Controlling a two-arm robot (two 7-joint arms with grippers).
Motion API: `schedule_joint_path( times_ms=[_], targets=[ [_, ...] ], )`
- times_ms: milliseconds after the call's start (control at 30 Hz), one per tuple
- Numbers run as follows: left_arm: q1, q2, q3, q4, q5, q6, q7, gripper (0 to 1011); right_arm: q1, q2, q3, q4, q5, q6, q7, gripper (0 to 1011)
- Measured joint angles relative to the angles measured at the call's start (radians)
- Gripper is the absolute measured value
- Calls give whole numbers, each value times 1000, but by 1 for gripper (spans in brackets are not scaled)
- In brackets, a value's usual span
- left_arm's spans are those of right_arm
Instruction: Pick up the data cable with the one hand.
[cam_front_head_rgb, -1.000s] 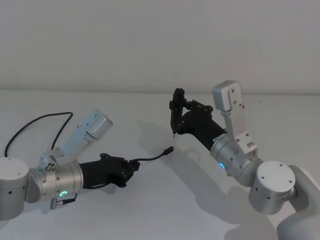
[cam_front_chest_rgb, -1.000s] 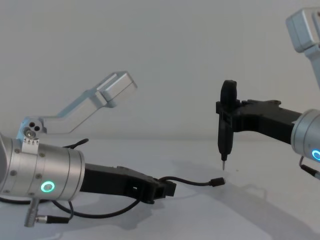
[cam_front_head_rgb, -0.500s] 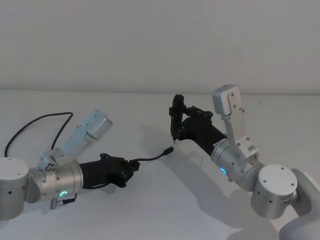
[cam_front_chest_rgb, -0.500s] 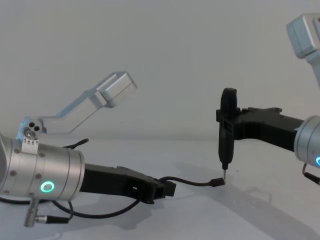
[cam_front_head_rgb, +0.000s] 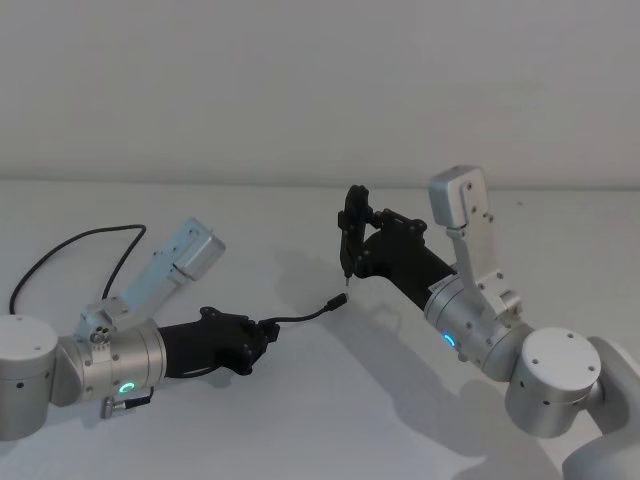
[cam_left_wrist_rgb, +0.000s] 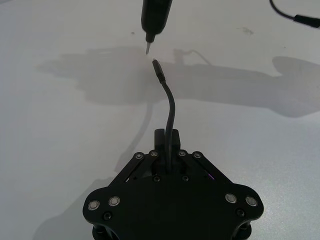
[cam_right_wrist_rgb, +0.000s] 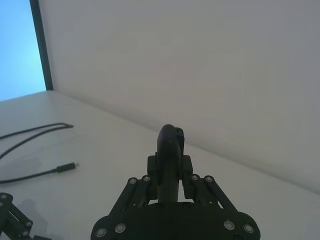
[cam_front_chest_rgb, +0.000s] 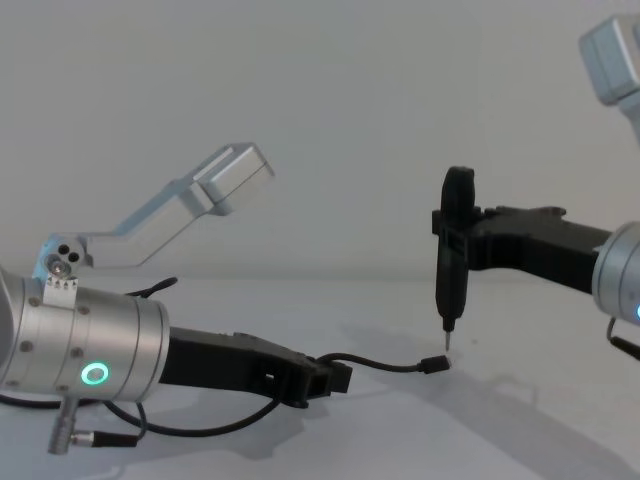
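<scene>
The data cable (cam_front_head_rgb: 305, 315) is a thin black cord. My left gripper (cam_front_head_rgb: 262, 335), the flat black hand on the silver cylinder with the green ring, is shut on it just above the table. In the left wrist view the cable (cam_left_wrist_rgb: 170, 110) curves out from the shut jaws of the left gripper (cam_left_wrist_rgb: 168, 145) to its small plug (cam_left_wrist_rgb: 158, 67). The plug (cam_front_chest_rgb: 434, 365) hangs free just above the table. My right gripper (cam_front_head_rgb: 356, 245) is shut on an upright pen-like tool (cam_front_chest_rgb: 455, 255). The tool's metal tip hovers a little above the plug.
A black cord (cam_front_head_rgb: 70, 250) loops over the white table at the far left behind my left arm. Another stretch of cord ending in a plug (cam_right_wrist_rgb: 65, 168) hangs from my right wrist. A thinner lead (cam_front_chest_rgb: 190, 430) trails from my left wrist connector.
My right gripper lowered the tool's tip almost onto the cable's plug, then raised it slightly. The left gripper and the cable stayed still.
</scene>
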Motion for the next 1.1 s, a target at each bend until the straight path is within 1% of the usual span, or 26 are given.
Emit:
schedule_joint_path(
  times_ms=[400, 1100],
  targets=[
    [0, 0, 0, 0, 0, 0, 0, 45, -16, 13, 10, -49, 7, 17, 2, 274],
    [0, 0, 0, 0, 0, 0, 0, 45, -24, 18, 1, -50, 1, 47, 8, 274]
  ],
)
